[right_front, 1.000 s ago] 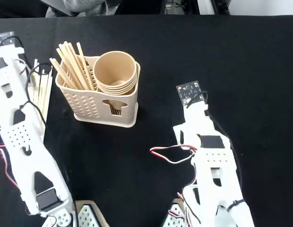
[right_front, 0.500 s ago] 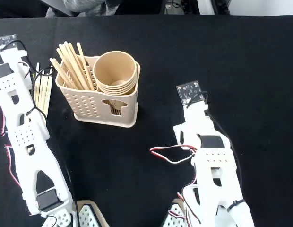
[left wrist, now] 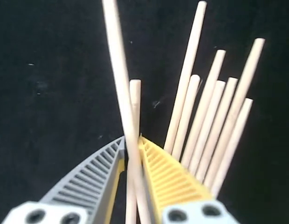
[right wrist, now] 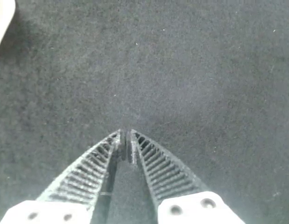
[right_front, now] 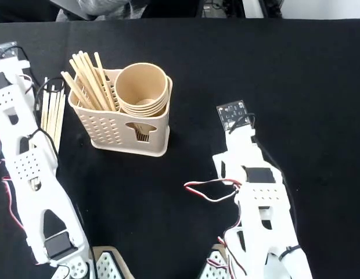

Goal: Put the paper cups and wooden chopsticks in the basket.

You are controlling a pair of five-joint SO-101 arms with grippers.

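Note:
The beige slotted basket [right_front: 119,132] stands left of the table's middle. It holds a stack of paper cups [right_front: 141,84] and a bundle of wooden chopsticks [right_front: 87,78]. Several loose chopsticks [right_front: 54,113] lie on the black cloth between the basket and the left arm [right_front: 23,157]. My left gripper [left wrist: 131,140] is shut on a chopstick [left wrist: 117,65] that runs slanted between its fingers, with a second stick [left wrist: 134,102] close against it. More chopsticks [left wrist: 214,121] lie beside it. My right gripper [right wrist: 125,135] is shut on nothing over bare cloth.
The right arm [right_front: 255,180] lies along the near right of the table, right of the basket. A black cloth [right_front: 273,64] covers the table, with free room at the far right. Cables [right_front: 209,189] loop beside the right arm.
The left arm has shifted a little to the left, uncovering more of the loose chopsticks. The right arm has not moved.

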